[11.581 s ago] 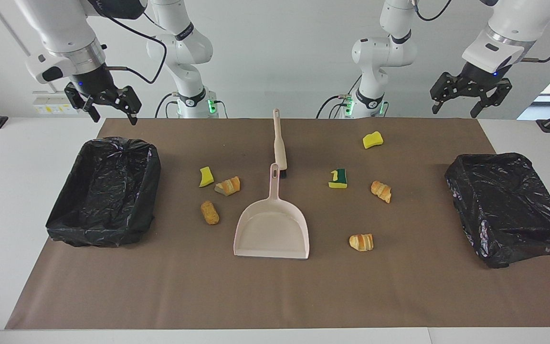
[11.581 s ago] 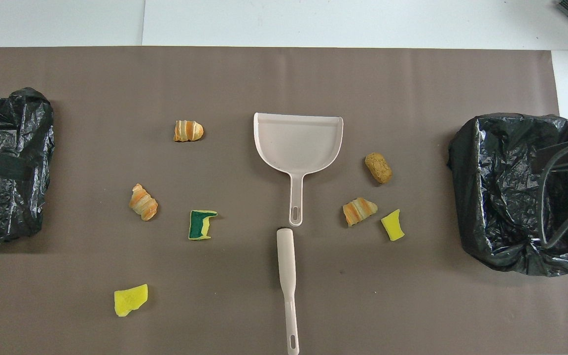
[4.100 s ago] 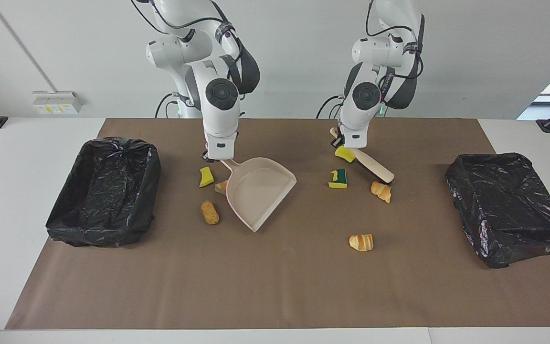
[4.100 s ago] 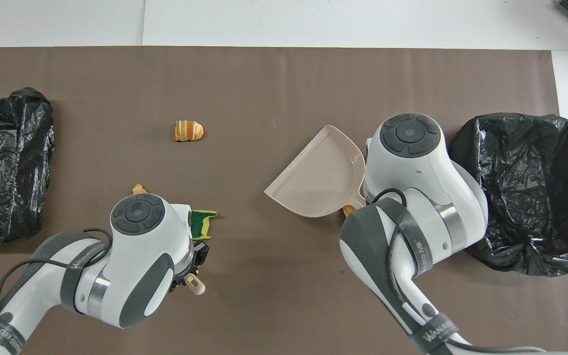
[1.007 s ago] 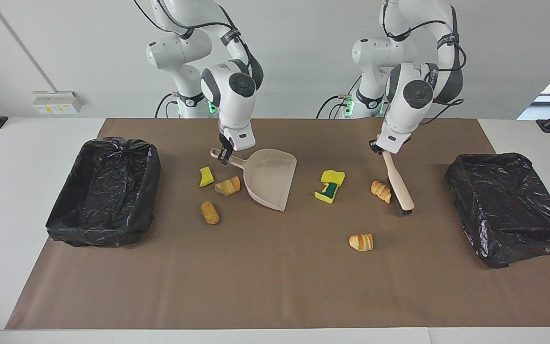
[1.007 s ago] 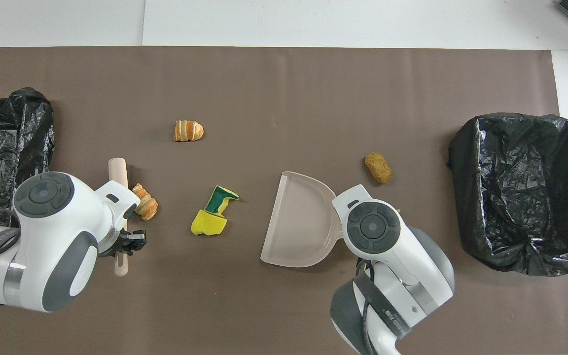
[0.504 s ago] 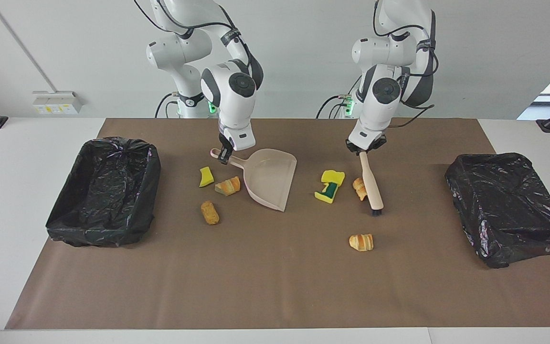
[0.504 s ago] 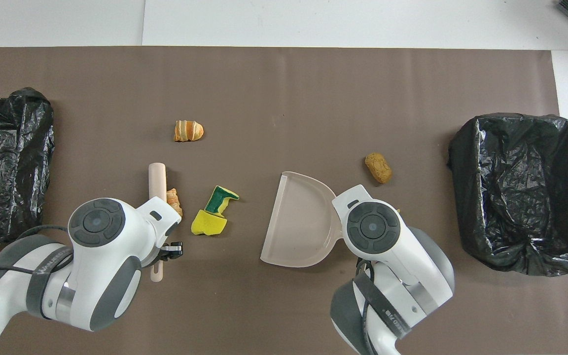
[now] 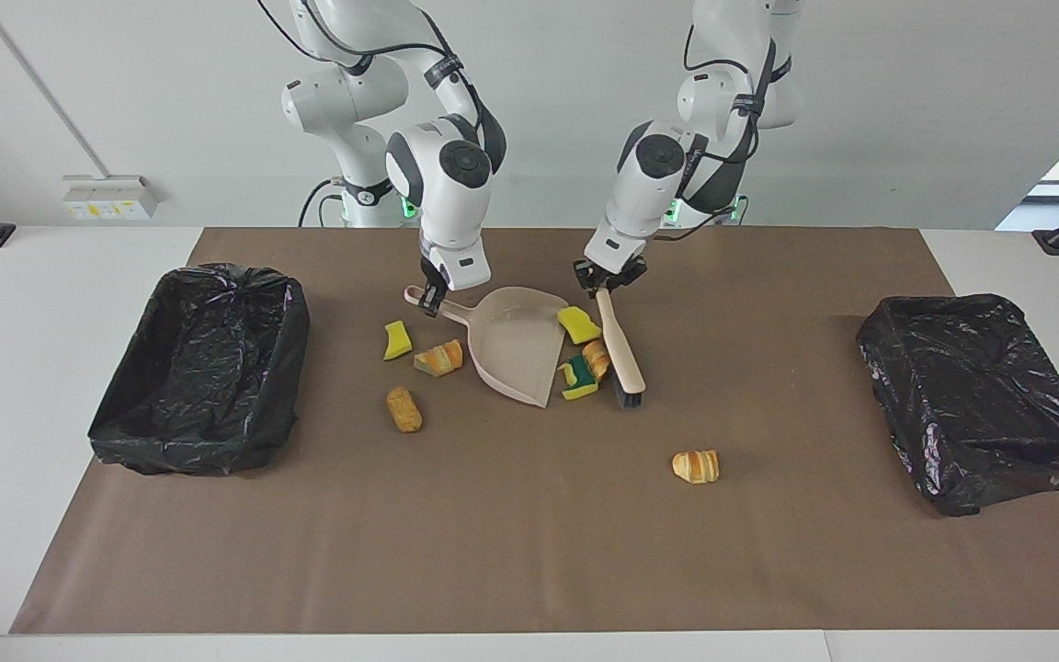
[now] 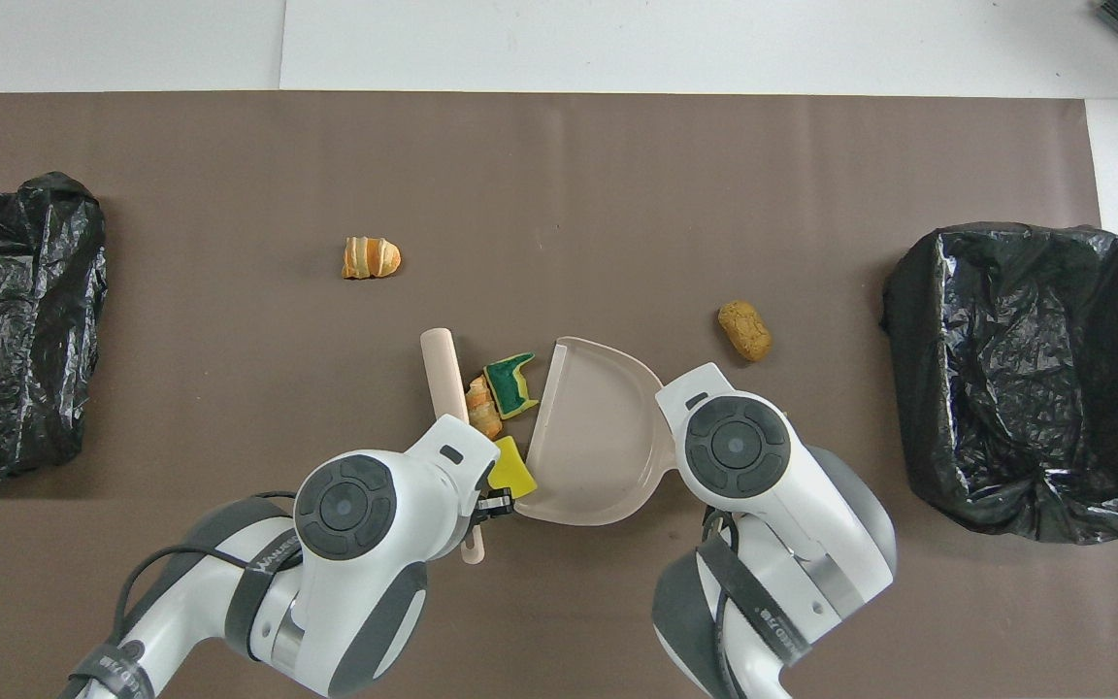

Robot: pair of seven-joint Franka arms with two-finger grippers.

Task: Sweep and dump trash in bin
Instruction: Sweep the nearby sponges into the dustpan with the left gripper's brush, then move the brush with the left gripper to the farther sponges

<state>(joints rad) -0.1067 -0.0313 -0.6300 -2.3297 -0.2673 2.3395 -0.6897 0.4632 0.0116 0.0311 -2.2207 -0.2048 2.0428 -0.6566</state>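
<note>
While both hands (image 9: 609, 280) (image 9: 431, 296) grip tools, the trash (image 9: 578, 376) apparently lies along the dustpan's (image 9: 516, 354) mouth.

White jointed arms, dark grey joint caps, black cables, green base lights

both arms down at the table's middle, each gripper clamped on a handle

the left gripper (image 9: 605, 280) comes down from its bent arm with the wrist angled toward the right arm's end, fingers closed on the brush handle (image 9: 620, 338) near its upper end. the right gripper (image 9: 432, 296) points steeply down under its folded wrist, fingers closed on the dustpan handle (image 9: 449, 308). seen from overhead, the right wrist housing hides its own fingers.
</note>
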